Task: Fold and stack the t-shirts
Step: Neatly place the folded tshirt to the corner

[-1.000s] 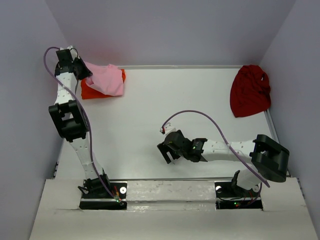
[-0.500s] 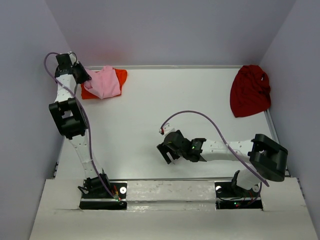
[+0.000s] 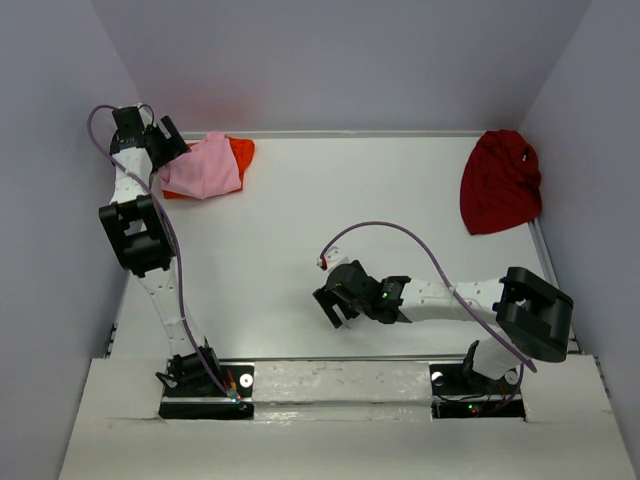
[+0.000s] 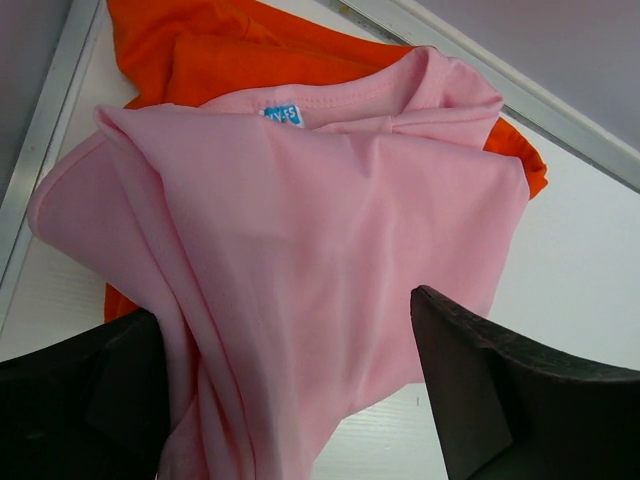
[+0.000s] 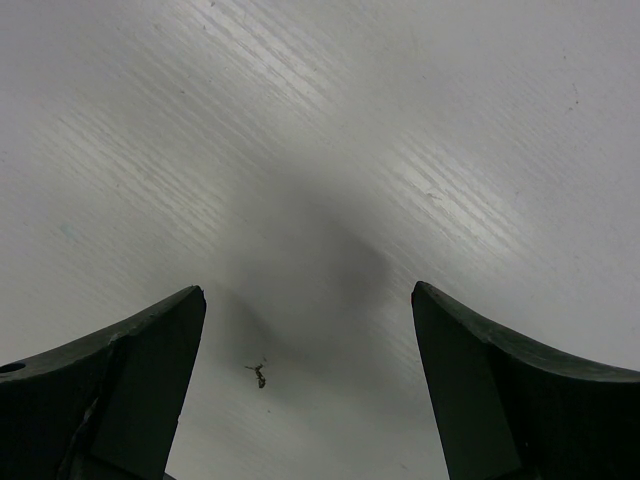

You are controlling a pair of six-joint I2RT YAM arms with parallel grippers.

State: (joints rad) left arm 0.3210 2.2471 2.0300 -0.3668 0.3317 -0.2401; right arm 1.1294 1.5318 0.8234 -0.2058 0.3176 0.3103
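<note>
Pink t-shirt (image 3: 203,168) sits at the far-left corner of the surface (image 3: 300,230), lying on the orange t-shirt (image 3: 241,151), which shows only as a rim at the far, right and near edges. That makes two of three stacked. The pink fold is loose, bunched toward the left. The left fingers (image 3: 170,140) are just beside its left edge and spread wide, released. In the wrist view pink cloth fills the gap between them; I cannot tell whether it touches either finger, but nothing is pinched. The dark red t-shirt (image 3: 498,182) lies unfolded and crumpled at the far-right corner, its long axis running roughly near-to-far along the right edge. The right fingers (image 3: 335,308) hang low over bare surface near the middle, also spread and empty. The red heap lies well apart from them, farther out and to their right, and the right arm is plainly the nearer one to it. Only the overhead view shows the red shirt. Only the left wrist view shows the pink collar label and how slack the folds are.
</note>
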